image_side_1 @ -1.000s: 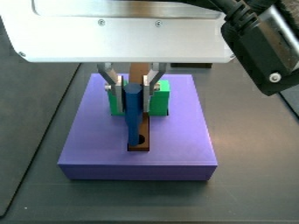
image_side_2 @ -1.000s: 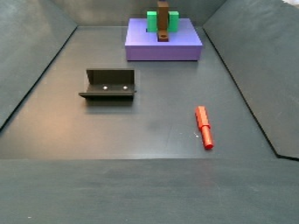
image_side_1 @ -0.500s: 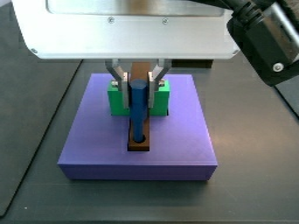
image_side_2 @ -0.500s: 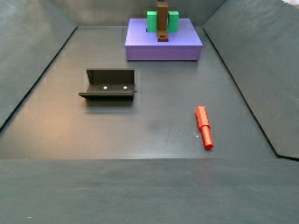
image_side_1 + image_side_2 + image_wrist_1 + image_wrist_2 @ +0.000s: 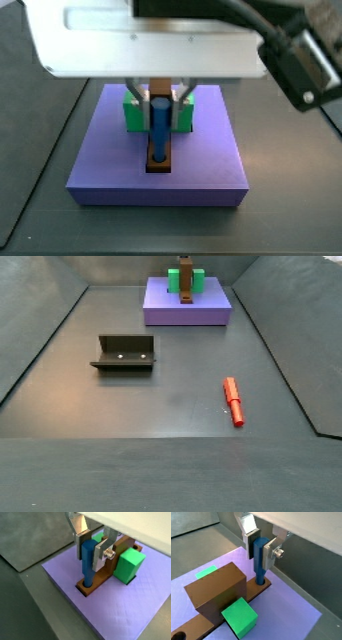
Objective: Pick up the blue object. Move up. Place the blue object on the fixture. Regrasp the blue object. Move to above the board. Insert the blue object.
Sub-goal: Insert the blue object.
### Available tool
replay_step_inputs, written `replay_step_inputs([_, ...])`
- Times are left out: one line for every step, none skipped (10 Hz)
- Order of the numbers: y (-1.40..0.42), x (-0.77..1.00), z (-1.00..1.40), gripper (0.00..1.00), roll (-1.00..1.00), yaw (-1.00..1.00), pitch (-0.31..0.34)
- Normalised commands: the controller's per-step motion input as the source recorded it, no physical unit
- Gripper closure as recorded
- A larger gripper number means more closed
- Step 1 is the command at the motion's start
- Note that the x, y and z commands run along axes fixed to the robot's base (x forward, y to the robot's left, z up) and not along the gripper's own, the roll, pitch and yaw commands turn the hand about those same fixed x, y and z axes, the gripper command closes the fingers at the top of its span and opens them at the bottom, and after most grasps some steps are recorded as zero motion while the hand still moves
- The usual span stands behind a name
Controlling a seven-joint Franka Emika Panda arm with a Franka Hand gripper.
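**Now at the last step: peg going into the bar's hole**

Clearly the insertion is in hand. The two-finger gripper with flat silver plates point(image 5: 92, 546) hangs over the large lavender-purple square board point(image 5: 127, 612), its jaws pinching the slim blue cylindrical peg point(image 5: 88, 562) near the top. In both wrist views the blue object point(image 5: 260, 559) stands upright, with its lower end at the end of the long brown bar point(image 5: 218, 597), seemingly just entering the hole there; how deep it sits I cannot tell. The two green blocks stand just beside the bar.

A side view shows the peg point(image 5: 159, 132) upright over the bar's near end. The small dark olive-grey bracket fixture point(image 5: 124, 352) stands bare on the floor, well apart from the board point(image 5: 201, 311), and the small red peg point(image 5: 234, 401) lies untouched.

Judging from this, the next move calls for a straight push down, keeping the peg vertical, then spreading the jaws once it seats. A tilt could jam it against the hole's rim.
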Motion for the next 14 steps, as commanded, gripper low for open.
replay_step_inputs([-0.07, 0.31, -0.29, 1.0, 0.29, 0.13, 0.019])
replay_step_inputs([-0.18, 0.23, -0.25, 1.0, 0.34, 0.18, 0.0])
replay_step_inputs([-0.13, 0.22, -0.25, 1.0, 0.35, 0.17, 0.004])
replay_step_inputs([-0.11, 0.08, -0.29, 1.0, 0.33, 0.14, 0.0])
replay_step_inputs([-0.02, 0.0, -0.37, 1.0, 0.26, 0.09, 0.0])
replay_step_inputs([0.0, 0.08, -0.45, 1.0, 0.19, 0.04, 0.0])
replay_step_inputs([0.22, 0.22, -0.26, 1.0, 0.06, 0.0, 0.099])
replay_step_inputs([0.21, 0.18, 0.03, 1.0, 0.07, 0.0, 0.15])
replay_step_inputs([0.03, 0.07, 0.31, 1.0, 0.15, 0.0, 0.156])
replay_step_inputs([-0.12, 0.07, 0.19, 1.0, 0.18, 0.0, 0.12])
replay_step_inputs([-0.15, 0.0, 0.02, 1.0, 0.16, 0.0, 0.06])
replay_step_inputs([-0.2, -0.05, 0.04, 1.0, 0.17, 0.0, 0.0])
replay_step_inputs([-0.14, -0.01, 0.0, 1.0, 0.18, 0.07, 0.0])
replay_step_inputs([-0.12, 0.0, -0.03, 1.0, 0.27, 0.15, -0.003])
